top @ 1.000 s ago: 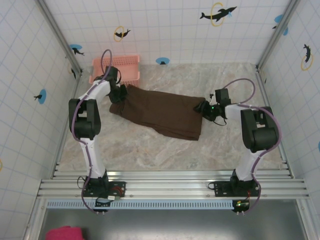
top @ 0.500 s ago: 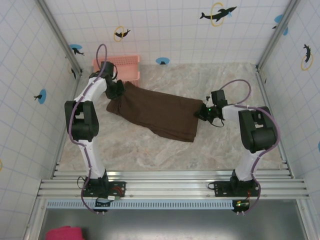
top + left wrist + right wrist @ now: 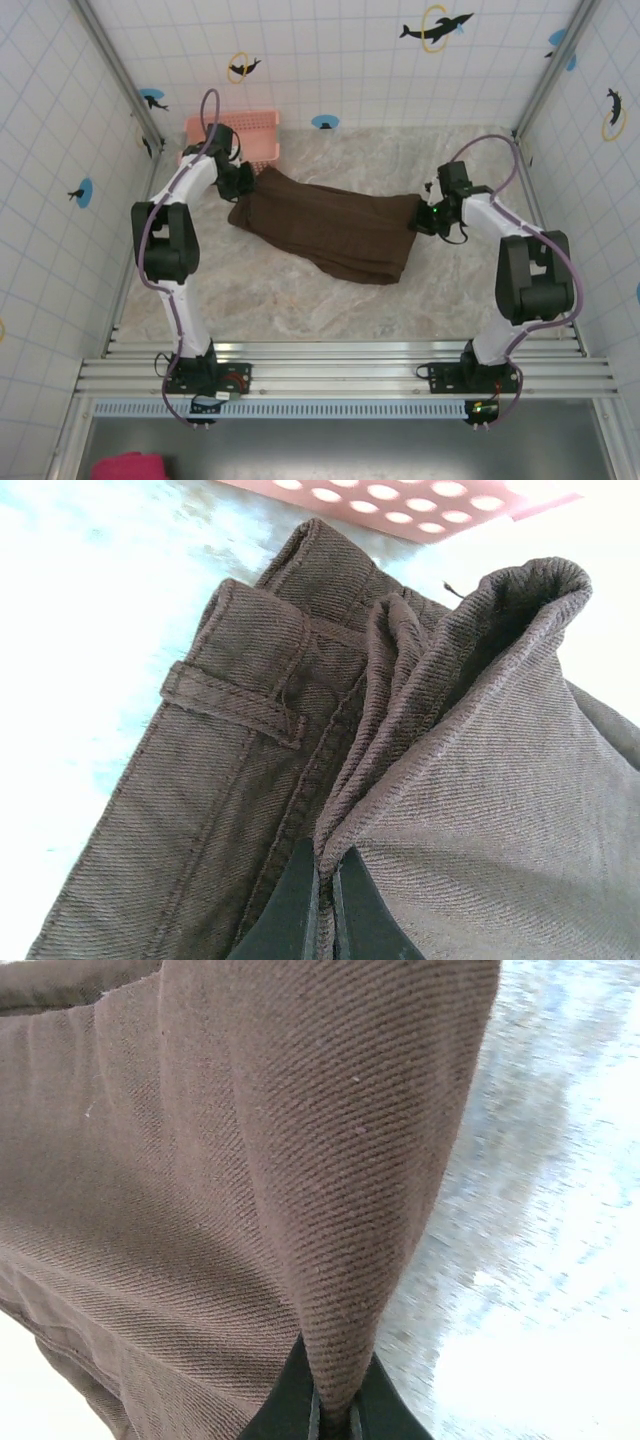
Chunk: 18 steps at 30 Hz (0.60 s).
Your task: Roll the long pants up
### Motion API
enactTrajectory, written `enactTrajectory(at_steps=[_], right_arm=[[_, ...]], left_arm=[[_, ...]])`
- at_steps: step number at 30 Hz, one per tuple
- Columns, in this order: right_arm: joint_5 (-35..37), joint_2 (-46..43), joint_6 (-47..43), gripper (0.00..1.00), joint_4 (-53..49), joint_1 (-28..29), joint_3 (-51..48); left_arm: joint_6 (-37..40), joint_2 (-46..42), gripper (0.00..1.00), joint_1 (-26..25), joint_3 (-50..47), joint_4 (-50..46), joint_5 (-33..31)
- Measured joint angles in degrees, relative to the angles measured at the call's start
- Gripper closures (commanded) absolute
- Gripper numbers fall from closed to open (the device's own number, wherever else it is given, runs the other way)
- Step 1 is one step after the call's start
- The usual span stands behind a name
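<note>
No roll yet: the long pants [image 3: 325,228] lie spread out flat on the table [image 3: 300,300]. The left tool [image 3: 243,185] is clamped on the waistband end and the right tool [image 3: 425,215] pinches the opposite end. All the rolling's left to do, I'd say.

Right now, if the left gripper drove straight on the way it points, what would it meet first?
The long pants, pinched in the left gripper's jaws; past them, probably the table top, depth unclear.
</note>
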Motion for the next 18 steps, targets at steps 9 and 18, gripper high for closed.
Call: enactTrajectory(at_steps=[9, 18], right_arm=[[3.34, -0.02, -4.83, 1.00, -8.13, -0.07, 5.31], [7.30, 1.03, -5.88, 1.00, -10.95, 1.97, 8.87]], left_arm=[[-0.20, 0.02, 1.00, -0.44, 0.00, 0.09, 2.54], [-0.20, 2.12, 1.00, -0.37, 0.33, 0.96, 2.51]])
